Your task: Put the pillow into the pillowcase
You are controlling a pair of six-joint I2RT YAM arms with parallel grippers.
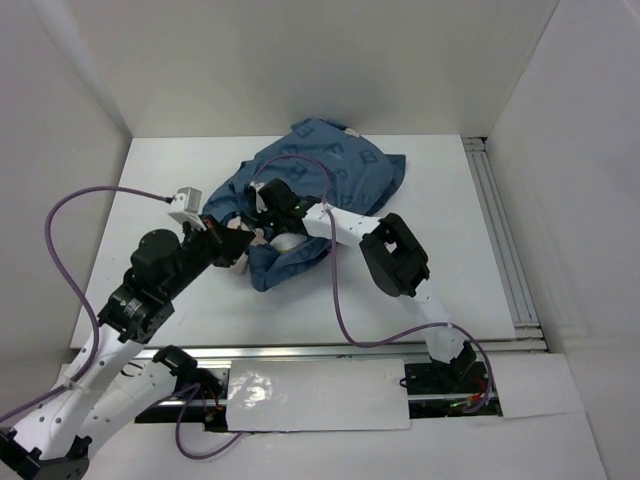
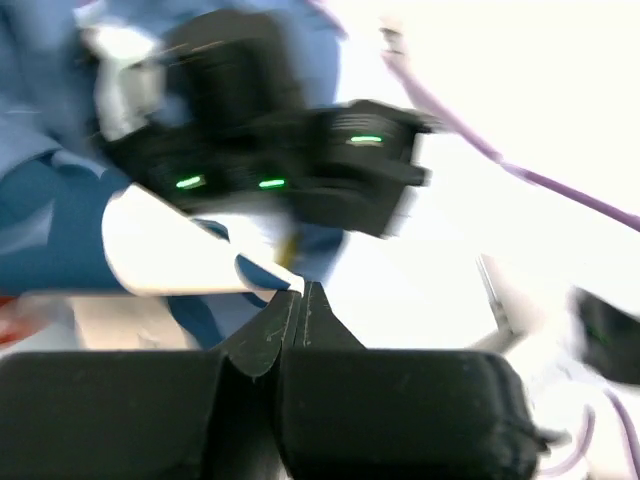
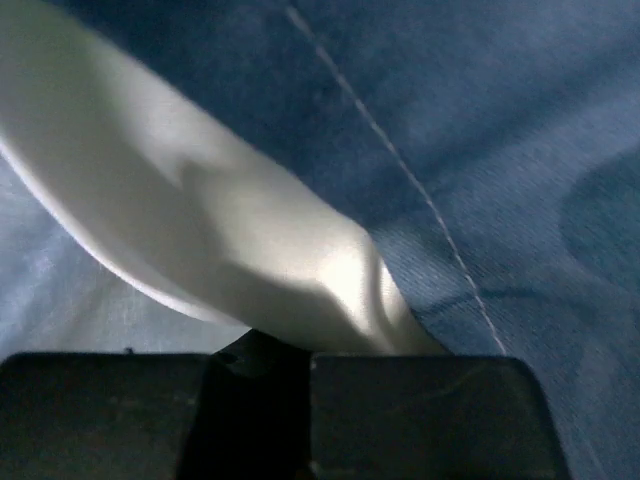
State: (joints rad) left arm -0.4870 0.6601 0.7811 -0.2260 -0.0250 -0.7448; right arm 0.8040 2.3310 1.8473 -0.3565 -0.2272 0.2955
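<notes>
- left gripper (image 2: 300, 297): wrist view is blurry, tips pressed together, can't tell if anything's between them. The arm comes in from lower left to the pillowcase (image 1: 325, 168) edge
- pillow (image 1: 284, 241): mostly buried, just a white bit peeking out mid-frame
- pillowcase: bunched up at top centre of the table (image 1: 470, 230)
- right gripper (image 3: 262, 346): pinching a white pillow fold, arm stretched in from lower right

Top view bright, left wrist blurred (glaring), right dim
</notes>
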